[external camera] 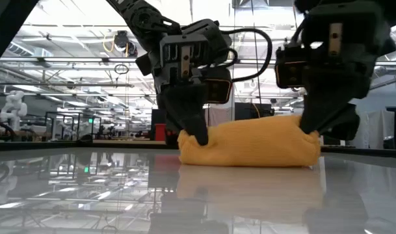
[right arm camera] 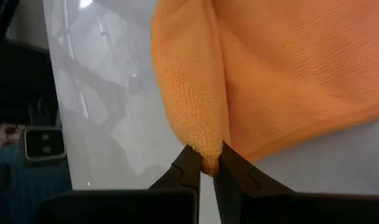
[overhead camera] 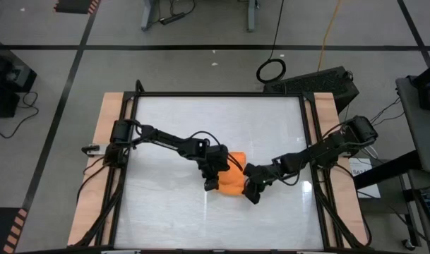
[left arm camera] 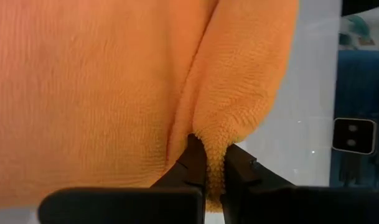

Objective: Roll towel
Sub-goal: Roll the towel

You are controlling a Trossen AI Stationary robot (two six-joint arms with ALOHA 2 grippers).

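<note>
Both grippers pinching towel point(overhead camera: 232, 182) ends, mid-table point(overhead camera: 165, 127)

L gripper point(left arm camera: 214, 163) & R gripper point(right arm camera: 205, 160) each clamp a thin fold at opp. ends; such shallow bites could slip, or uneven pull could skew the roll & let it unwind.

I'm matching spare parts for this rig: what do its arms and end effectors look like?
Both arms are black, jointed and slim, with black cables looped along them. The left end effector and right end effector are boxy black heads with light labels, tapering into two dark wedge-shaped fingers.
</note>
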